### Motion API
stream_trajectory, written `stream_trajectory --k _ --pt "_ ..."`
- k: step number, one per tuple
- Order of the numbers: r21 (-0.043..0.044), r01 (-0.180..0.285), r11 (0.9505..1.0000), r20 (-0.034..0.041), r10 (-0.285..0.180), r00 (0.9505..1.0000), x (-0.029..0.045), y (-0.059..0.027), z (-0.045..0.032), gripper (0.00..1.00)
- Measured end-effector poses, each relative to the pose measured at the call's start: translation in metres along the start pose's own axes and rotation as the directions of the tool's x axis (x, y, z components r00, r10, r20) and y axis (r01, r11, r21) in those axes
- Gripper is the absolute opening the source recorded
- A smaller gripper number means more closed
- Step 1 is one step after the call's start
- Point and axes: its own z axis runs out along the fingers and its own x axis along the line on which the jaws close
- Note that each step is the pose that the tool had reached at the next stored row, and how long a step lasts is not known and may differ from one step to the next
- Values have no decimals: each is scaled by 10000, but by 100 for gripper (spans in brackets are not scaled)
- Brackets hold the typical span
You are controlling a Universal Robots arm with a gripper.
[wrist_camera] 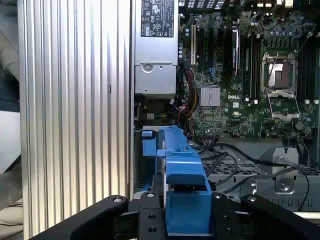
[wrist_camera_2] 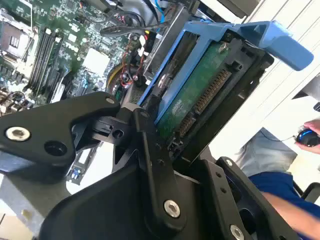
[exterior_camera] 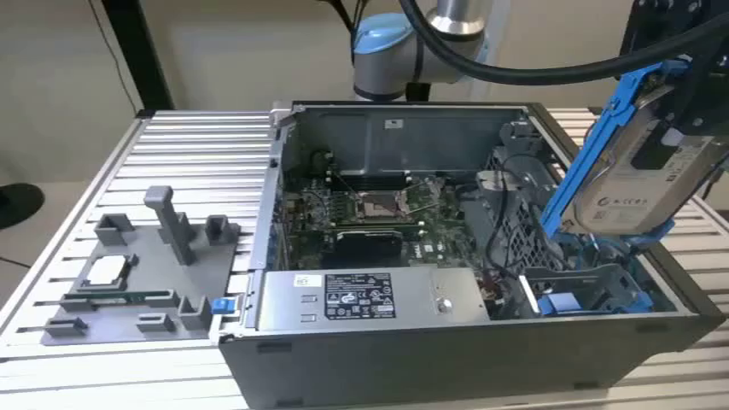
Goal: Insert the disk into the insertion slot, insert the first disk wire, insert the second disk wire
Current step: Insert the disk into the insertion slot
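Disk [exterior_camera: 638,175]: flat silver-grey drive with a white printed label and a bright blue plastic carrier round its edges. It is held in the air, clear of the case and steeply tilted, long side near upright, label face showing in the exterior view. In the second wrist view the disk [wrist_camera_2: 200,95] shows its green circuit-board side, framed in blue.

Insertion slot [exterior_camera: 586,286]: grey perforated metal bay with blue rails, at the case's corner on the exterior view's right, just below the disk. Disk not yet seated in it.
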Motion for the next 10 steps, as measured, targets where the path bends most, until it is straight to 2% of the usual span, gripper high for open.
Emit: stream_trajectory --k 10 --pt "0 0 10000 0 0 10000 0 0 0 0"
